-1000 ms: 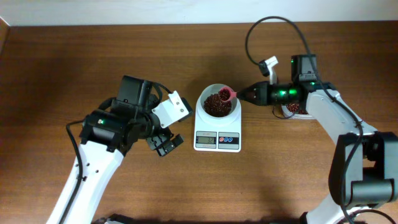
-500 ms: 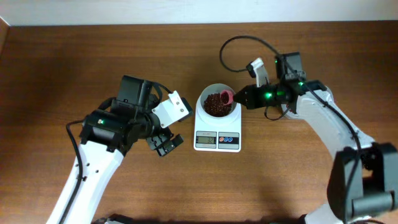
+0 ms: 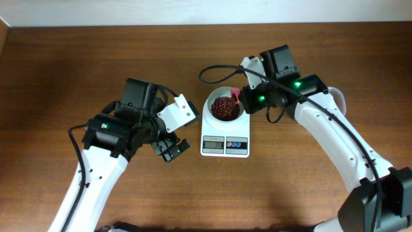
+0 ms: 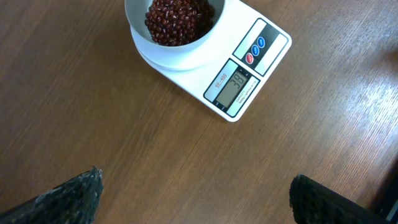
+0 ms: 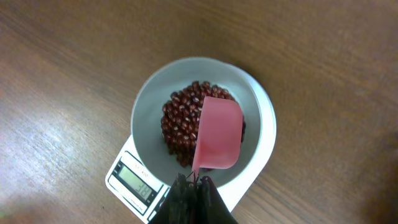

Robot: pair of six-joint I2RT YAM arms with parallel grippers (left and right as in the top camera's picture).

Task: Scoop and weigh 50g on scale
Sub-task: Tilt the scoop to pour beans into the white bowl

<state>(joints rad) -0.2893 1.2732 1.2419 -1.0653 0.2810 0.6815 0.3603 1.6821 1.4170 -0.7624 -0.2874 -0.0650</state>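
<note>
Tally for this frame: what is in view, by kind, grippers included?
digital scale: 1
white bowl: 1
pink scoop: 1
heap of red-brown beans: 1
grippers: 2, the left gripper and the right gripper
clear container: 1
Total: 7

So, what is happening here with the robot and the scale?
The right claw is shut on the handle of a pink scoop and holds it over the bowl on the scale. The bowl already holds a heap of red-brown beans. The left claw is open and holds nothing, hanging above the table beside the scale. The weighing seems to be in progress.
</note>
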